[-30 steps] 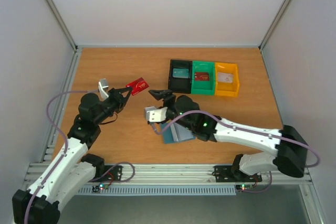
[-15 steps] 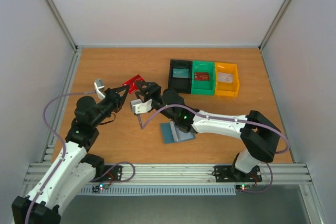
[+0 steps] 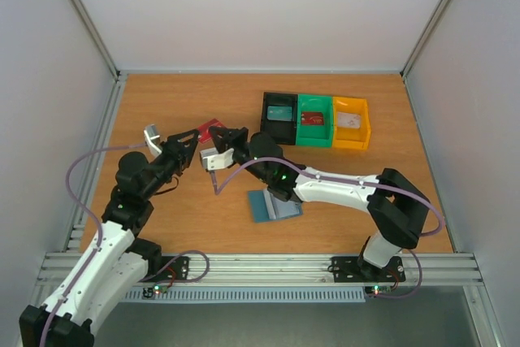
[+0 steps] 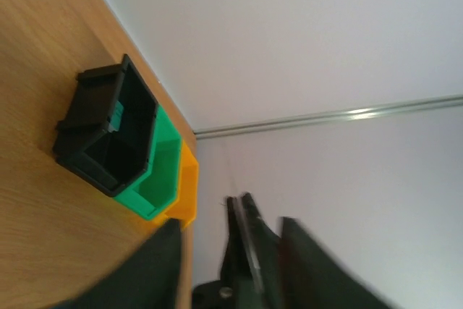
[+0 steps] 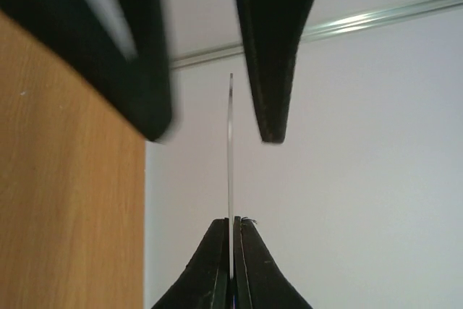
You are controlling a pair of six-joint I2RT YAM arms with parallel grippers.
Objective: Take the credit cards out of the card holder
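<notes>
I see the right gripper pressed together on a red credit card, which is held in the air above the table, left of the bins. In the right wrist view the card stands edge-on as a thin line rising from the pinched fingertips. The left gripper faces it from the opposite side with its fingers spread, one on each side of the card's free end. A gap shows on both sides, though one finger is blurred, so I cannot rule out light contact. The card holder lies on the table near the front edge, under the right arm and well apart from both grippers. The black bin, green bin and yellow bin sit in a row at the back right. Another red card lies inside the green bin.
</notes>
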